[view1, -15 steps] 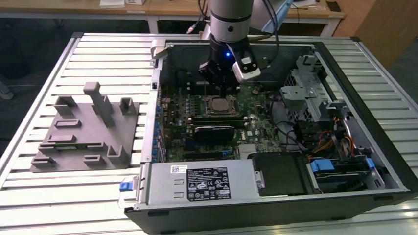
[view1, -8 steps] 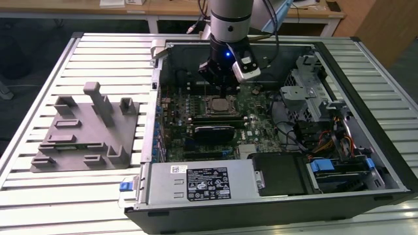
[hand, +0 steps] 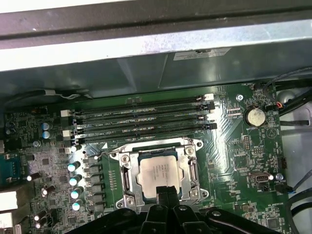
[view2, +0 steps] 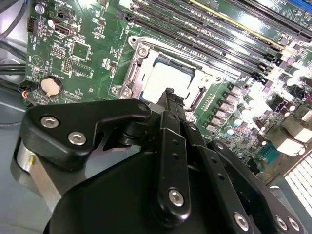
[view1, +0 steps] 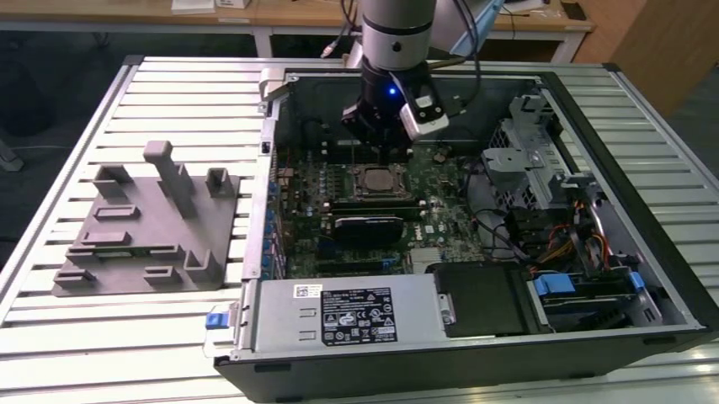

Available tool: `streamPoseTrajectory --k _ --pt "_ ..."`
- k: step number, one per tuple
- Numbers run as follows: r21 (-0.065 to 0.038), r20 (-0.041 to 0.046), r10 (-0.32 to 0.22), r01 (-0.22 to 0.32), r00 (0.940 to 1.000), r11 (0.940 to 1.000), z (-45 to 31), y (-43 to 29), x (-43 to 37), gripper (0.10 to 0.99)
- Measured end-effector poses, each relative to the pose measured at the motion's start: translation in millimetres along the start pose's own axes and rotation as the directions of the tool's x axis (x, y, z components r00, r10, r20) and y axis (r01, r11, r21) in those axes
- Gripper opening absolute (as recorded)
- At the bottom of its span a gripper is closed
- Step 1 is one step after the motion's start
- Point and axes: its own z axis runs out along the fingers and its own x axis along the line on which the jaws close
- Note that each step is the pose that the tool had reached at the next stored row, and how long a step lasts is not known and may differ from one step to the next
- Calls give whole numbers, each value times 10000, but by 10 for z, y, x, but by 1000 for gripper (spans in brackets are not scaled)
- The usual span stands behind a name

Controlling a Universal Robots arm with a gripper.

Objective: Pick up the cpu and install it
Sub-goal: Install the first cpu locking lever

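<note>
The cpu (view1: 372,178) is a silvery square chip lying flat in the metal-framed socket on the green motherboard (view1: 444,219) inside the open computer case. Both wrist views show its pale top plate, at cpu (view2: 163,80) and cpu (hand: 157,171). My gripper (view1: 379,158) hangs straight above the socket's far edge. Its black fingertips are pressed together with nothing between them, seen at gripper (view2: 169,93) and gripper (hand: 166,191). They cover one edge of the chip; I cannot tell whether they touch it.
A grey plastic fixture (view1: 141,227) with upright posts stands on the slatted table at the exterior view's left. Inside the case are a black heatsink block (view1: 365,225), the power supply (view1: 337,311), a drive cage (view1: 528,143) and loose cables. Memory slots (hand: 141,119) run beside the socket.
</note>
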Motion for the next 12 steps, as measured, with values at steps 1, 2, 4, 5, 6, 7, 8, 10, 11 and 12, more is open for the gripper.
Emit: streamPoseTrajectory --k 1,2,4,5,6,7,8,10,11,12 --pt "0 0 0 0 10000 10000 -12 0 0 106" --pt "1 -1 0 0 10000 10000 -25 1 -1 106" --pt "0 0 0 0 10000 10000 -44 1 -1 106" --pt "-2 0 0 0 10000 10000 -44 1 -2 106" --pt "-2 1 0 0 10000 10000 -44 1 -2 106" --pt "-2 1 0 0 10000 10000 -44 1 -2 106" --pt "-1 0 0 0 10000 10000 -45 1 -2 106" --pt "0 0 0 0 10000 10000 -46 1 -1 106" --pt "0 0 -1 1 10000 10000 -46 1 1 106" --pt "1 0 -1 1 10000 10000 -47 0 7 106"
